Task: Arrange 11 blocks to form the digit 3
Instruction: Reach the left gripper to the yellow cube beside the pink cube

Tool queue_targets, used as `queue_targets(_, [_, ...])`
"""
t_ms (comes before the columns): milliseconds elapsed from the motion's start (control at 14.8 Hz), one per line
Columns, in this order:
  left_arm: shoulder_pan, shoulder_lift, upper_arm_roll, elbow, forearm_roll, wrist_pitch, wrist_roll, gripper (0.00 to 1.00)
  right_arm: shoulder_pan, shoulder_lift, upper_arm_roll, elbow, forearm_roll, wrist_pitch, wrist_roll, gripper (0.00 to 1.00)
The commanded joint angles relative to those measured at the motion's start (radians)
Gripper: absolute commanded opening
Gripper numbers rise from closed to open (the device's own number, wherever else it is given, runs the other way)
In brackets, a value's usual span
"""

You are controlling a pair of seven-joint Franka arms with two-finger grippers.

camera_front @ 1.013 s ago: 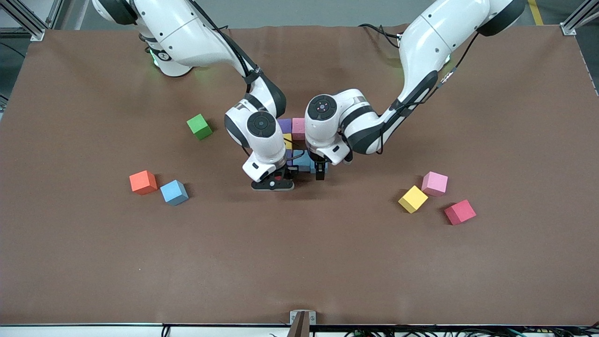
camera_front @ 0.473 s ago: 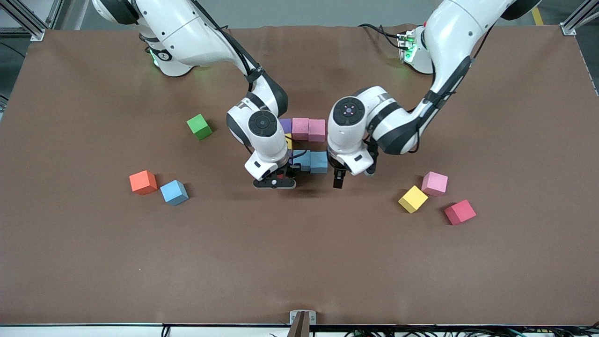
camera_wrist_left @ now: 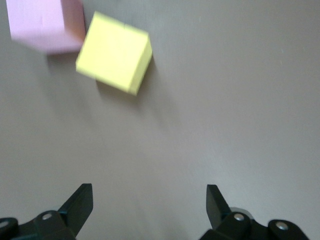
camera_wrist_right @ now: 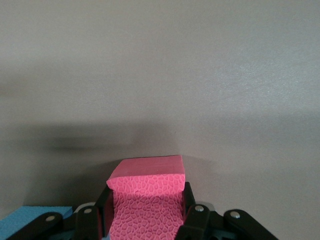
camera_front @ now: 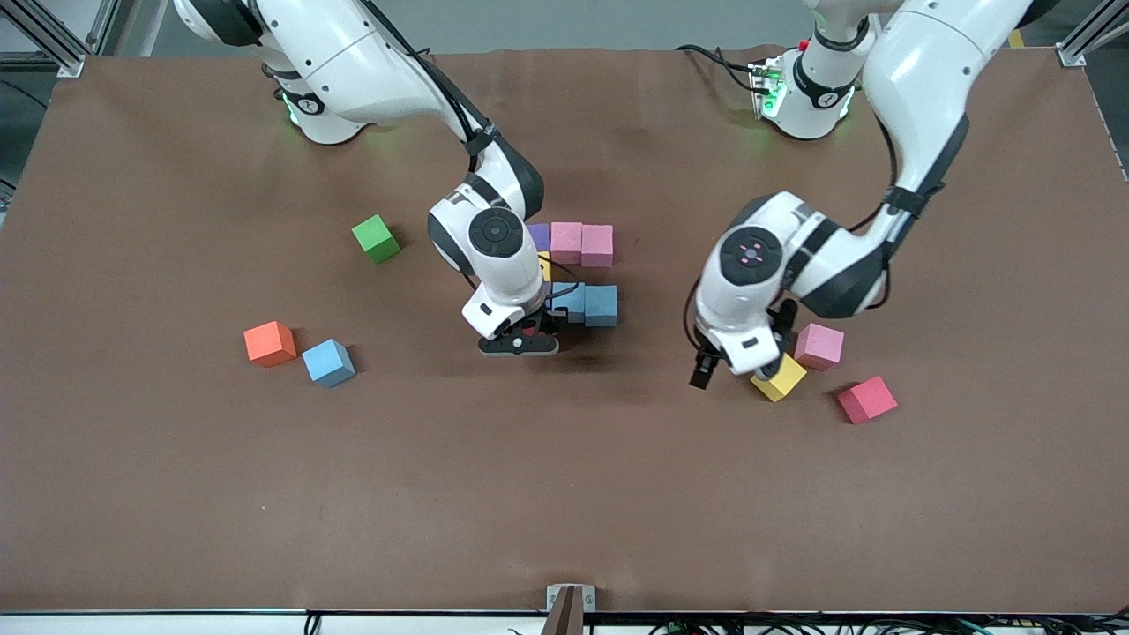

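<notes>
Blocks, small matte foam cubes, sat partly gathered at the middle of the brown table (camera_front: 176, 494): a purple cube (camera_front: 537, 236), two pink cubes (camera_front: 566, 242) and (camera_front: 597, 244) in a row, a yellow cube (camera_front: 543, 266) just nearer the front camera, and two light blue cubes (camera_front: 601, 305) and (camera_front: 571, 302) nearer still. You had the right gripper (camera_front: 520, 339) low at that cluster, beside the light blue pair, its jaws clamped on a red cube (camera_wrist_right: 146, 200); the right wrist view showed the foam pinched between the black fingers (camera_wrist_right: 192, 222).

Your left gripper (camera_front: 714, 369) hung over bare table toward the left arm's end, jaws wide apart and empty. Just beside it lay a loose yellow cube (camera_front: 781, 379), touching or nearly touching a loose pink cube (camera_front: 820, 346); a loose red cube (camera_front: 867, 399) sat near them, slightly nearer the camera.

Toward the right arm's end you had an orange cube (camera_front: 269, 343) beside a light blue cube (camera_front: 328, 362), and a green cube (camera_front: 376, 238) farther from the camera.
</notes>
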Motion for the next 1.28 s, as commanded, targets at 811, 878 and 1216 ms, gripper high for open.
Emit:
queue_targets(811, [0.226, 0.023, -0.007, -0.149, 0.1, 0.218, 0.454, 1.0, 0.014, 0.008, -0.005, -0.005, 0.017, 0.0, -0.002, 0.03])
queue_targets(878, [0.228, 0.023, -0.007, -0.155, 0.1, 0.218, 0.477, 1.0, 0.014, 0.008, -0.005, -0.005, 0.017, 0.0, -0.002, 0.03])
queue_targets(1216, [0.246, 0.021, -0.007, -0.17, 0.1, 0.218, 0.481, 1.0, 0.014, 0.008, -0.005, -0.005, 0.017, 0.0, 0.001, 0.04])
